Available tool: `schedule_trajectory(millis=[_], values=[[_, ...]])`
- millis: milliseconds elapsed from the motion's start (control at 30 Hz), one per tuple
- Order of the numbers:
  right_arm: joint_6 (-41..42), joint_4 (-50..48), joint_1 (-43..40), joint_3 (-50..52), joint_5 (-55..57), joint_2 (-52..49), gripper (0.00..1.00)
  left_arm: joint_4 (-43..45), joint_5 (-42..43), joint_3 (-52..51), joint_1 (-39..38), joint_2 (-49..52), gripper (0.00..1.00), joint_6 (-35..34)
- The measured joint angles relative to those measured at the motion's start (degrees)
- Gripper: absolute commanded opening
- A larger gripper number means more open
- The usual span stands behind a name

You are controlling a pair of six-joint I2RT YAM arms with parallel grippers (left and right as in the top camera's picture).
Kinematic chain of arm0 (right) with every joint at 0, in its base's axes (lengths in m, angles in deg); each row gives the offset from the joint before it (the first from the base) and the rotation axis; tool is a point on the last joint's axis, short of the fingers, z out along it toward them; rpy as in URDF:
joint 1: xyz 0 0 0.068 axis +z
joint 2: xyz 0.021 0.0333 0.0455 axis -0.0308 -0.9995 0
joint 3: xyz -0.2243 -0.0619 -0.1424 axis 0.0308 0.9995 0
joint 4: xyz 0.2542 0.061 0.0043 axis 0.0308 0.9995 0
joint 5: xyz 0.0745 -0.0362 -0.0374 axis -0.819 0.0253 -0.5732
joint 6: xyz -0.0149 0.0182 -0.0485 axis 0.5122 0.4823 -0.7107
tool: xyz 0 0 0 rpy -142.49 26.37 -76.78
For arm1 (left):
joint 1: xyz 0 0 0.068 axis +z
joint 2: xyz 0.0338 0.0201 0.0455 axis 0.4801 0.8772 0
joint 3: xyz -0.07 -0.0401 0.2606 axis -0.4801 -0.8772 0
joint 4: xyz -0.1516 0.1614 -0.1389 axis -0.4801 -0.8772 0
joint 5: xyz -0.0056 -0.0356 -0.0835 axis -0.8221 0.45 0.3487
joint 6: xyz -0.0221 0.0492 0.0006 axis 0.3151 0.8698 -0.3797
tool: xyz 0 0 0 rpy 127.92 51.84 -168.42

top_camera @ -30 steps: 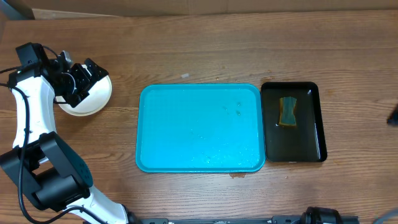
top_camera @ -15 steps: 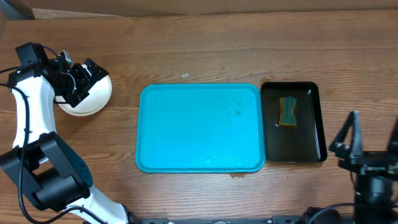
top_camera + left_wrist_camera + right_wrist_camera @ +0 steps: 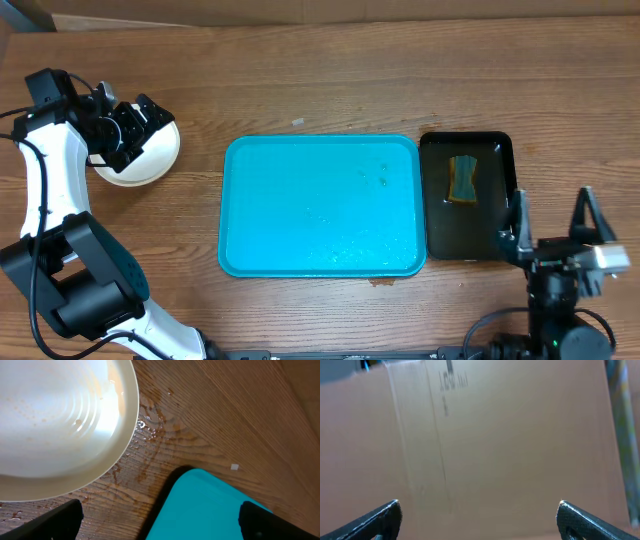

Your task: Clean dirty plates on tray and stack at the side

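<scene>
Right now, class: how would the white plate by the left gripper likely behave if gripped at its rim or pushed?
The white plate looks glossy, with water on the wood beside it, so its rim is probably slippery. Its smooth, even curve suggests it is stiff and keeps its shape. Being shallow, it would likely slide rather than tip.

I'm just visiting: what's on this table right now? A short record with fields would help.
tray: turquoise, wet, otherwise bare
plate: left of the tray, apart from it
black tray: right of the tray, holds a sponge
left arm: jaws open, above the plate
right arm: near edge, jaws open, empty
</scene>
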Motion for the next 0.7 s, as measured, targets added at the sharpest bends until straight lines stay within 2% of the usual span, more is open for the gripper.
schedule_trajectory(millis=[167, 333, 567, 700], values=[[0.4, 0.7, 0.7, 5.0, 0.0, 0.0, 1.00, 0.0, 0.0, 0.0, 0.0, 0.0, 1.00, 0.0], [0.4, 5.0, 3.2, 5.4, 0.1, 0.0, 1.00, 0.0, 0.0, 0.0, 0.0, 0.0, 1.00, 0.0], [0.3, 18.9, 4.8, 5.4, 0.1, 0.0, 1.00, 0.0, 0.0, 0.0, 0.0, 0.0, 1.00, 0.0], [-2.8, 19.2, 4.9, 5.4, 0.0, 0.0, 1.00, 0.0, 0.0, 0.0, 0.0, 0.0, 1.00, 0.0]])
